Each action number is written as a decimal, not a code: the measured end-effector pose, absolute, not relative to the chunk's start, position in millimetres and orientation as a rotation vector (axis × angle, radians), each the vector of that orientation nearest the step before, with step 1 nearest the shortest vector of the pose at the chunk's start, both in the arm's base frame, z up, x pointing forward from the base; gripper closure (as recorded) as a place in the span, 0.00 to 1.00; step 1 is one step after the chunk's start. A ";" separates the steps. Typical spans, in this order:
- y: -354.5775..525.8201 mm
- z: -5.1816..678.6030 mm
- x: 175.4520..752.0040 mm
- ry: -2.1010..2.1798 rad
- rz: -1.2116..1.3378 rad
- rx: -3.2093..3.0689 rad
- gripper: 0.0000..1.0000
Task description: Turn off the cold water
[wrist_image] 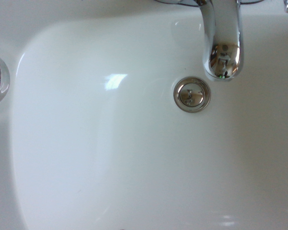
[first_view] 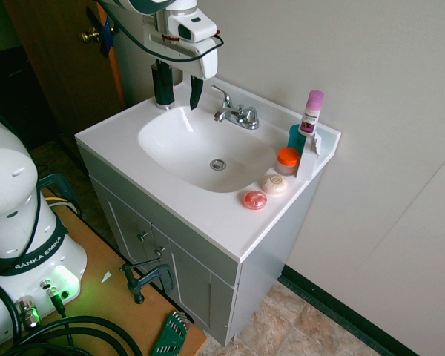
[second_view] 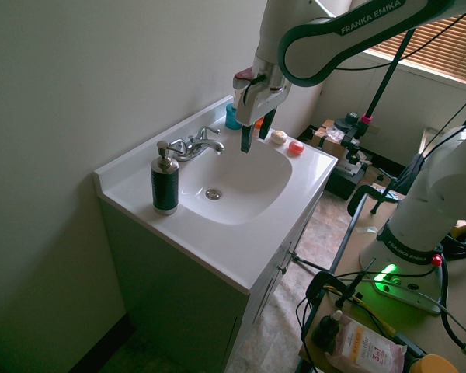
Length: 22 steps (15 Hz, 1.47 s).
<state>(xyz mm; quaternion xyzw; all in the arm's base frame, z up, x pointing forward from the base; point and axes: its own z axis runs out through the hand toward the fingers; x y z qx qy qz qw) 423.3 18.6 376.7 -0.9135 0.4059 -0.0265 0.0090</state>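
The chrome faucet is mounted at the wall-side edge of the white sink, its spout pointed over the basin; 2 lever handles are set beside the spout. The tool is held above the sink, its 2 fingers spread apart. By the sink, on the worktop, are placed the dark pump bottle and, on the opposite side, an orange-lidded jar.

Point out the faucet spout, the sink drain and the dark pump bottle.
Faucet spout [wrist_image: 224,45]: wrist view, middle of its chrome length.
Sink drain [wrist_image: 191,95]: wrist view, centre of the metal stopper.
Dark pump bottle [second_view: 165,186]: second exterior view, dark body below the pump.
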 end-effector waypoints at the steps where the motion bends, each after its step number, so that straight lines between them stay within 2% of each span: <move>1: 18.6 376.4 423.3 1.271 -0.080 -2.850 0.00; 5: 3.7 378.4 434.2 1.336 -0.209 -2.838 0.00; 11: -35.8 336.9 506.0 1.518 -0.388 -2.812 0.00; 17: -42.9 311.3 556.0 1.570 -0.445 -2.802 0.00; 22: -64.9 295.2 562.2 1.607 -0.454 -2.823 0.00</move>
